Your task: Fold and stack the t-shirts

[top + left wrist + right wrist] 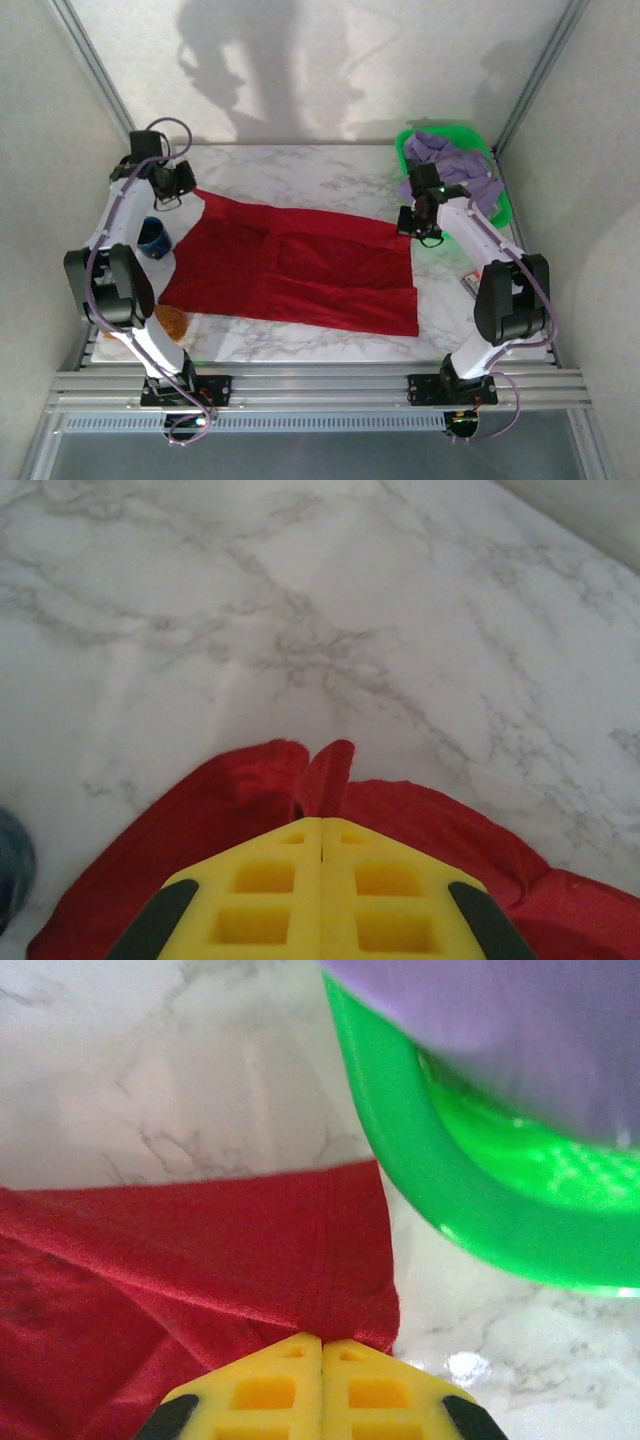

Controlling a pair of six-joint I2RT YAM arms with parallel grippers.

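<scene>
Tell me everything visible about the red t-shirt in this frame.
The red t-shirt is deep red soft cloth, spread mostly flat across the marble table, with soft creases and a stitched hem along its right edge. The left hand is shut, pinching a bunched fold at its far left corner. The right hand is shut on its far right corner, beside the green basket.

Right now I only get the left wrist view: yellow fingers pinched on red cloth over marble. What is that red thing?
Observer: A red t-shirt, spread flat across the marble table.
Operator: Is the other arm busy too?
Observer: Yes, the right gripper is shut on another corner of it, next to a green basket.
Operator: Anything in the basket?
Observer: A lavender t-shirt, heaped up in it.
</scene>
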